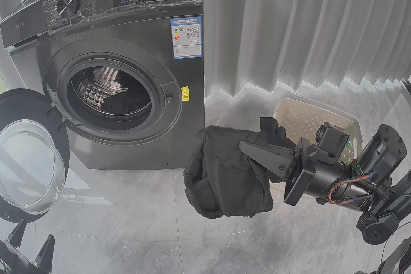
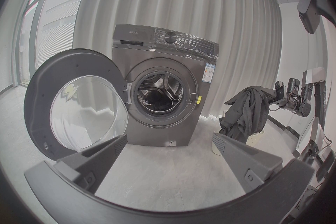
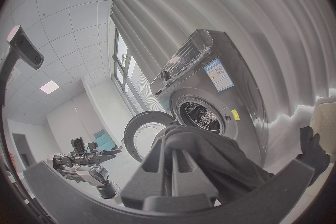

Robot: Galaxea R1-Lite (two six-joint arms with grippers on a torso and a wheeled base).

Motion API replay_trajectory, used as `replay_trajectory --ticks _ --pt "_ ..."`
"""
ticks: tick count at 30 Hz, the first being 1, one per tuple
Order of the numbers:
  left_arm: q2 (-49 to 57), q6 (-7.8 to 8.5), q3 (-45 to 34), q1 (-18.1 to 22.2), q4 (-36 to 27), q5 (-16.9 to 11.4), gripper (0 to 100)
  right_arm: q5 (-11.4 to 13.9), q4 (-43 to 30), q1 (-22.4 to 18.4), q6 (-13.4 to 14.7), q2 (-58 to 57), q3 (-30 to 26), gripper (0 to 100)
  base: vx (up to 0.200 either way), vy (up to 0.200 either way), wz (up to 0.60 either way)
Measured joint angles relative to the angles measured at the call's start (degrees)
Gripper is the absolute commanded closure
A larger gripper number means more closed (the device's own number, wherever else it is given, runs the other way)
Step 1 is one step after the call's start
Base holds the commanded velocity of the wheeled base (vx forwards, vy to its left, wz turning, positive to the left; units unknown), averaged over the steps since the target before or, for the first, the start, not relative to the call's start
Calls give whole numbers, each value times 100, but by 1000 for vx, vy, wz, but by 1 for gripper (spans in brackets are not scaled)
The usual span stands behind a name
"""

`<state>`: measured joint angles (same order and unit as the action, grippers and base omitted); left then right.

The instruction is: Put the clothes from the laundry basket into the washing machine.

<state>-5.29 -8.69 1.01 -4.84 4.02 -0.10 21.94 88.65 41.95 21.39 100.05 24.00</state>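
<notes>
A black garment (image 1: 227, 176) hangs in the air between the washing machine (image 1: 115, 56) and the white laundry basket (image 1: 317, 116), with my right gripper (image 1: 248, 150) shut on its upper part. The same garment (image 3: 213, 158) drapes over the right gripper's closed fingers (image 3: 175, 168) in the right wrist view, and from the left wrist the garment (image 2: 245, 112) hangs to the right of the machine. The machine's round door (image 1: 30, 159) is swung wide open to the left, and the drum (image 1: 109, 93) shows something dark inside. My left gripper (image 1: 30, 242) sits low at the near left, open and empty.
White curtains (image 1: 299, 13) hang behind the machine and basket. The grey tiled floor (image 1: 128, 219) lies in front of the machine. The open door (image 2: 73, 102) juts out toward my left arm.
</notes>
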Motion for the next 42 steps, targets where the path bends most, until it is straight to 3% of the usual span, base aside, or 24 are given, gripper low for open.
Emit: replay_trajectory --ticks 29,34,42 --pt "-2 21 0 0 0 10 0 -13 0 -6 26 4 9 100 0 0 62" --pt "-2 21 0 0 0 10 0 -33 0 -39 30 11 24 100 0 0 600" --pt "-2 21 0 0 0 10 0 -20 0 -33 24 11 5 100 0 0 0"
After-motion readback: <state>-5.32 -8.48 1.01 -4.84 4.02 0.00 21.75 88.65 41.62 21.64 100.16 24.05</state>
